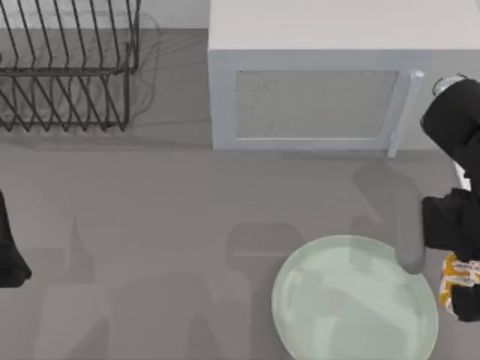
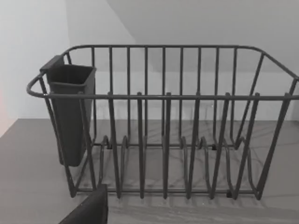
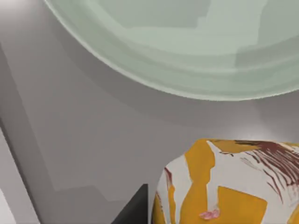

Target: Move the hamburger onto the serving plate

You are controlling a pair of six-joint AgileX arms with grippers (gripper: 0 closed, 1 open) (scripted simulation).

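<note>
Right hand (image 1: 459,289) at the top view's lower right edge grips the hamburger (image 1: 454,279), just right of the serving plate (image 1: 352,300), not over it. Carry remains. Left arm parked at left edge.

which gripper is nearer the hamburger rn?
Right. The right gripper is at the hamburger, beside the serving plate; the left arm sits parked at the table's left edge.

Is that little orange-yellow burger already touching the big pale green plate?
Apart. In the right wrist view, bare grey table separates the small orange-yellow hamburger with white bits from the rim of the large round mint-green serving plate.
</note>
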